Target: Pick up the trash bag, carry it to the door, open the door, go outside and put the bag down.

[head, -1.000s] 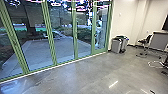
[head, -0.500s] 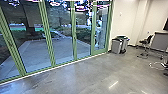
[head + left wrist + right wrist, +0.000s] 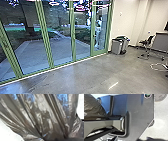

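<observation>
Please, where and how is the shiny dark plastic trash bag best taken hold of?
Probably by the bunched part, where the folds draw together. I would come from that narrow end and close across the folds, since the bag fans out from there.

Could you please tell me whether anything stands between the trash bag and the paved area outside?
Yes: the green-framed glass panels, which look closed, stand between the trash bag and the paved area beyond.
</observation>
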